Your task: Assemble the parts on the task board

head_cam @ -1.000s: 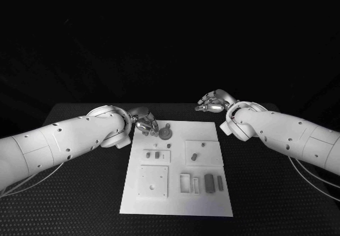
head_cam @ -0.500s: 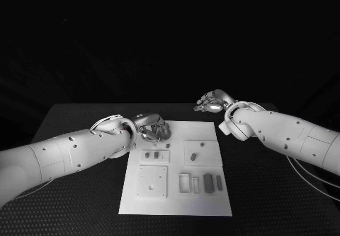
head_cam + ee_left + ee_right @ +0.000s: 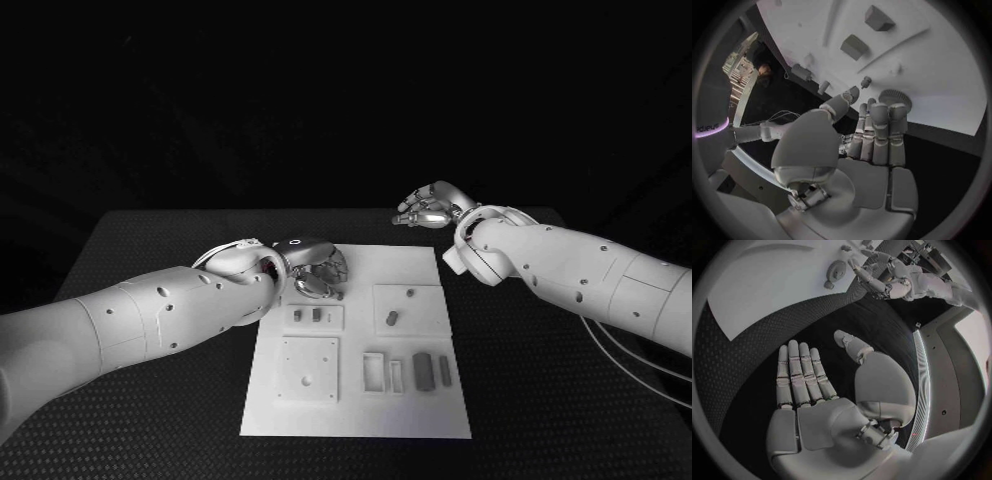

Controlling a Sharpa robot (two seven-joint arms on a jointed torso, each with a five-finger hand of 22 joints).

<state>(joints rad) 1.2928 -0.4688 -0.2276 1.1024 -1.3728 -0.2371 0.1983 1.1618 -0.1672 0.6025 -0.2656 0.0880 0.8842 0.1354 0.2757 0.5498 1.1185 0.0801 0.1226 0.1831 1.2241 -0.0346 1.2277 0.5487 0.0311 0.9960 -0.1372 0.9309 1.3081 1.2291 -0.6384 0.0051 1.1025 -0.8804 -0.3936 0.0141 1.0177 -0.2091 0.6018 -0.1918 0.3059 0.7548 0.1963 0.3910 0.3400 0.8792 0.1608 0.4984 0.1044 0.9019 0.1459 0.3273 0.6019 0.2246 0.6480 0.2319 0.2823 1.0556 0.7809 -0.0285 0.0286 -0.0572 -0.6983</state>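
A white task board (image 3: pixel 361 400) is lying in the middle of a black desk (image 3: pixel 144 250); small grey parts are sitting on it, among them a round toothed gear (image 3: pixel 895 97) lying right at the tips of the left hand's fingers (image 3: pixel 879 130). The left hand (image 3: pixel 315 268) is hovering over the board's far left corner, its fingers curled and pressed together, holding nothing; the right hand (image 3: pixel 430 210) is hanging beyond the board's far right corner, above bare desk, its fingers (image 3: pixel 798 375) spreading flat and empty.
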